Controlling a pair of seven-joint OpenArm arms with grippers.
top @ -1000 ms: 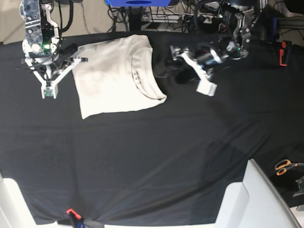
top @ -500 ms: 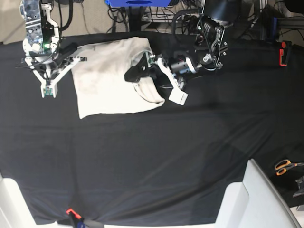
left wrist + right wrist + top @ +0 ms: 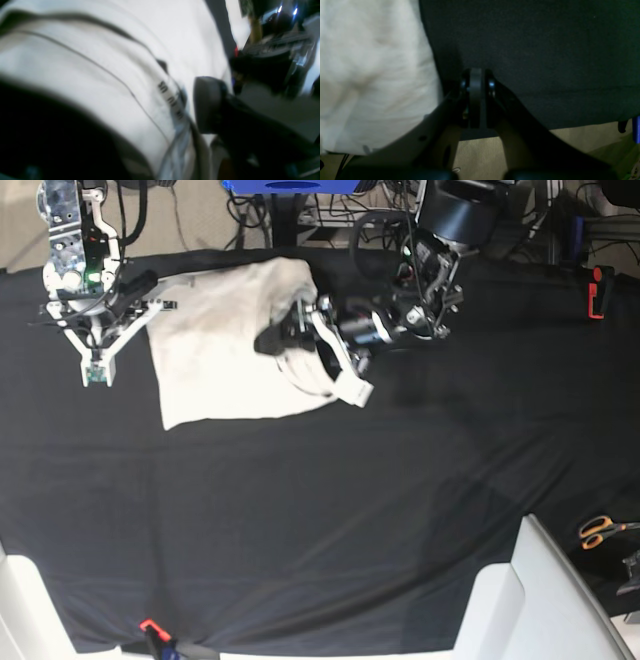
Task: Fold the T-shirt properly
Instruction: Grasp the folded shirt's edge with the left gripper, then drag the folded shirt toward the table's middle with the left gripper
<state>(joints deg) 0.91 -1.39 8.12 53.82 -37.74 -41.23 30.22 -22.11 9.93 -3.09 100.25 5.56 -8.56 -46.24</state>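
Cream T-shirt lying partly folded on the black-covered bench, toward the far left of the base view, collar end bunched and lifted at its right edge. Left tool reaching in from the right, straddling that collar edge, one dark finger over the fabric, its white camera bracket along the hem side. Seen from the left wrist: collar seam and small dark label marks just beside a dark rounded pad, cloth filling most of the blurred view. Jaws partway apart around the cloth; cannot tell whether the fabric is actually pinched.

Right tool hanging just off the shirt's left edge, pointing down toward the bench cover. From the right wrist: right tool with fingers pressed together, nothing between them, black cover beneath, shirt fabric just to one side.

Elsewhere: orange-handled scissors at the right margin, red clamp on the far right edge, another orange clip at the near edge.
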